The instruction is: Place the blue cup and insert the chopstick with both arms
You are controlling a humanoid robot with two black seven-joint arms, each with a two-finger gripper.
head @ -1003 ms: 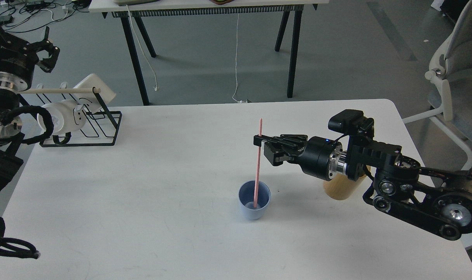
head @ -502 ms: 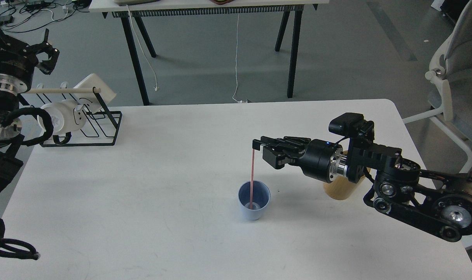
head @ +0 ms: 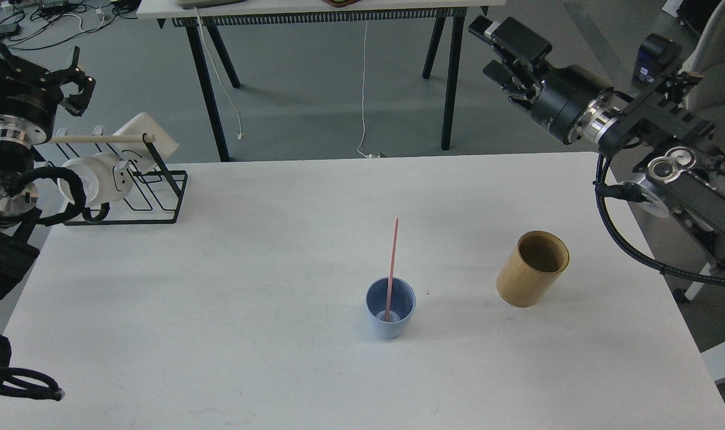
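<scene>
While the blue cup [head: 390, 307] stands upright on the white table [head: 231, 298], a little right of centre and toward the near side, the pink chopstick [head: 392, 263] rests inside it, lower end on the cup's floor, shaft leaning against the far rim and rising well above it. No gripper touches either item. The right gripper [head: 501, 45] is raised at the far right, beyond the table's far edge and well apart from the cup; its fingers are spread, with nothing between them. The left gripper [head: 73, 83] sits at the far left, above a black wire rack [head: 153, 197]; its claw fingers appear parted and hold nothing. A tan wooden cylinder [head: 533, 269], open at the top, stands to the right of the cup, apart from it. The rack, at the table's far left corner, carries a white mug [head: 97, 182], another tipped white mug [head: 144, 134] and a pale wooden rod [head: 94, 139] lying horizontally. A dark-legged table [head: 315, 9] stands on the floor farther back.
</scene>
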